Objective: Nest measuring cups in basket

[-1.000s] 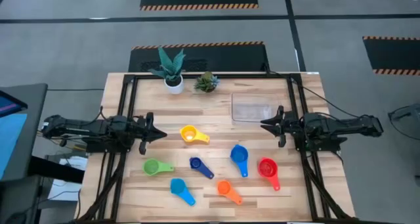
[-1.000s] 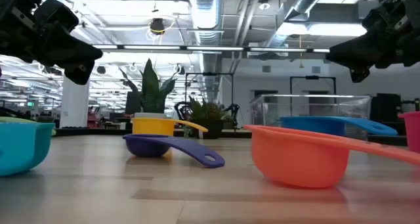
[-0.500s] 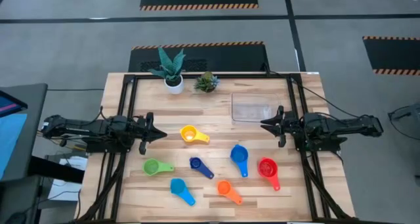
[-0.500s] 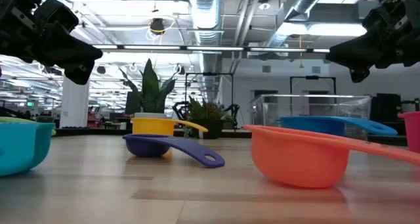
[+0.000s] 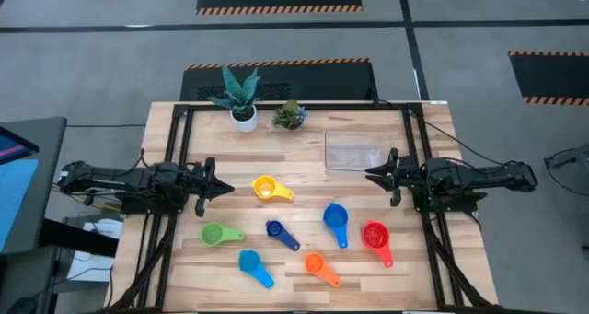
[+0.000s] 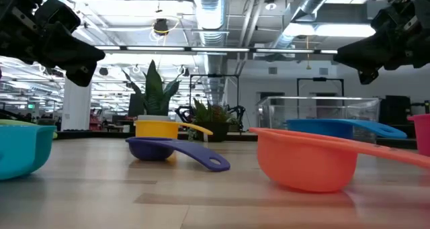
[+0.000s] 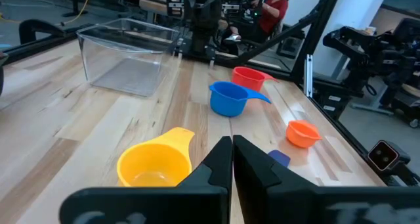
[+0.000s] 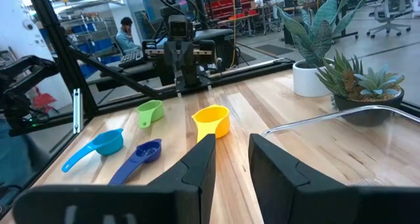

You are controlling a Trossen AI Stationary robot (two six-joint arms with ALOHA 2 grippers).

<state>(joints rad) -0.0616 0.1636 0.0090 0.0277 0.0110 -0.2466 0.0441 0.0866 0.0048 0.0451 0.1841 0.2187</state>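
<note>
There are 7 small cups with flat handles lying loose on the wooden table (image 5: 304,157). All of them sit open side up.

The yellow cup (image 5: 265,187) is nearest the middle, and its handle points to the right. The green cup (image 5: 213,234) is toward the left, near the front, with its handle also pointing right. The dark blue cup (image 5: 275,229) has its handle slanting toward the front right. The big blue cup (image 5: 334,219) has its handle pointing toward the front. The red cup (image 5: 374,235) is farthest right, handle toward the front. The light blue cup (image 5: 250,261) and the orange cup (image 5: 315,262) lie closest to the front edge, both handles slanting front right.

The basket (image 5: 352,153) is a clear box with low walls. It sits at the back right, and its long side runs left to right. It has nothing in it.

The left gripper (image 5: 217,187) hangs above the table just left of the yellow cup. Its fingers are pressed together and hold nothing. The right gripper (image 5: 372,174) hangs just beside the basket's right front corner. Its fingers stand a little apart and hold nothing.

2 plants (image 5: 241,98) stand by the back edge. There is bare wood between the cups and the basket.
</note>
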